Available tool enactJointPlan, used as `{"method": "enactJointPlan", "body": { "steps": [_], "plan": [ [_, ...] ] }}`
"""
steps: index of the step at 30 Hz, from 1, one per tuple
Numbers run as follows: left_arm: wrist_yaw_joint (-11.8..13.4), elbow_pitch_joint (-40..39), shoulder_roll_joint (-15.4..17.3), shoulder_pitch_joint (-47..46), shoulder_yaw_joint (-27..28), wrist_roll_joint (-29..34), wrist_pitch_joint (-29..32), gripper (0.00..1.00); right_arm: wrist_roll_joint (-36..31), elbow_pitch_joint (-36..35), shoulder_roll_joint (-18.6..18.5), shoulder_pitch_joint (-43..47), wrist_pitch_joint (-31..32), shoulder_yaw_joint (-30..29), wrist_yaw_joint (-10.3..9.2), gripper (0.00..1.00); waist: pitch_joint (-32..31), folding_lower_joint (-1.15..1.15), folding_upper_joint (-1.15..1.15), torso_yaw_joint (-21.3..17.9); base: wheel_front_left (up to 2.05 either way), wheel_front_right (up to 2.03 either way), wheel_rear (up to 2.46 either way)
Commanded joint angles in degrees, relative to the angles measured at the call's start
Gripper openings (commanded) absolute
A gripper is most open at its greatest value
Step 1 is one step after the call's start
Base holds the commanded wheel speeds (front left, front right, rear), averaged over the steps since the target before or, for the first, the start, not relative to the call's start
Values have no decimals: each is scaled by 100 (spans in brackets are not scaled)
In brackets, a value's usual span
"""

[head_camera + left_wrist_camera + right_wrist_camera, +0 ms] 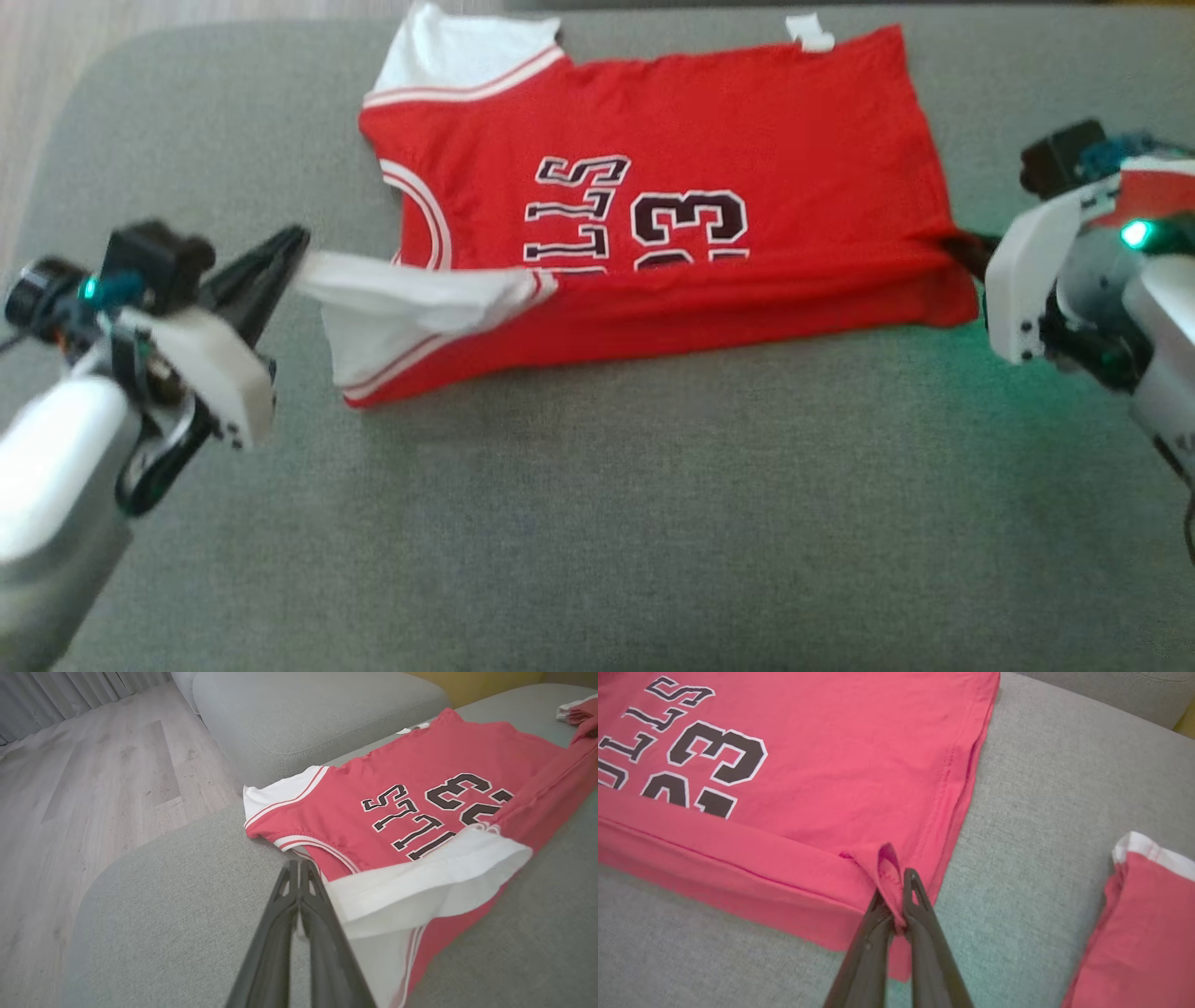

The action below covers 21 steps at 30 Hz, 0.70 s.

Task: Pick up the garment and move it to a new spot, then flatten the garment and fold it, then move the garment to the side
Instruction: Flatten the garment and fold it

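Fabric is clamped in both pincers. The left pincer (299,248) has its two long dark fingers (286,905) pressed together on one white short sleeve of a red jersey (672,177) with white trim and black lettering, and the pinched white cloth is raised off the surface, stretched taut from the fingertips. The right pincer (960,246) is likewise closed, its tips (909,891) gripping a small pucker of red cloth at the near corner of the hem.

The jersey lies spread across the far half of a grey woven upholstered cushion (597,523), neck end towards the robot's left and hem towards its right. Its near long edge is doubled over towards the middle, hiding the lower part of the numerals and letters. A small white label (810,32) sticks out from the far edge.

In the right wrist view, a second red-and-white folded cloth (1139,924) rests on the same cushion, apart from the jersey's hem. In the left wrist view, another grey upholstered seat (308,714) stands just beyond the cushion, with pale wood plank flooring (84,779) beside it and grey curtains (70,690) at the far end.
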Motion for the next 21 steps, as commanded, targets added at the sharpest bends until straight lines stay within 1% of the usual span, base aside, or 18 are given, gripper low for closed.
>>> {"method": "enactJointPlan", "body": {
  "steps": [1, 6, 7, 9, 10, 11, 15, 18, 21],
  "plan": [
    [-50, 115, 140, -530, 155, 59, -13, 0, -77, 17, 3, -215, -95, -44, -11, 0, 187, -2, 0, 8, 0, 0, 0],
    [-76, 725, -69, -1081, -191, 115, -139, 0, -174, 241, 167, -467, -139, 29, -11, 0, 371, -2, 0, 3, 0, 0, 0],
    [-76, 725, -69, -1081, -191, 115, -139, 0, -174, 241, 167, -467, -139, 29, -11, 0, 371, -2, 0, 3, 0, 0, 0],
    [-78, 982, -173, -1286, -284, 130, -268, 0, -210, 351, 212, -547, -193, 44, -11, 0, 417, -2, 0, 9, 0, 0, 0],
    [-78, 1129, -245, -1389, -278, 132, -367, 29, -266, 410, 233, -601, -310, 31, -11, 47, 437, -2, 0, 13, 0, 0, 0],
    [-71, 1273, -317, -1500, -247, 159, -519, 100, -269, 505, 276, -639, -425, -33, -11, 100, 457, -2, 0, 15, 0, 0, 0],
    [-37, 1818, -649, -1783, -111, 132, -1028, 100, -106, 886, 585, -778, -1022, -495, -11, 100, 464, -2, 0, 28, 0, 0, 0],
    [117, 2037, -865, -1874, 87, 74, -1616, 100, -184, 1021, 789, -873, -1951, -821, -11, 100, 369, -2, 0, 48, 0, 0, 0],
    [319, 2058, -1062, -1781, 346, -36, -2141, 100, -338, 1126, 1034, -839, -2954, -1113, -11, 100, 195, -2, 0, 59, 0, 0, 0]
  ]
}}
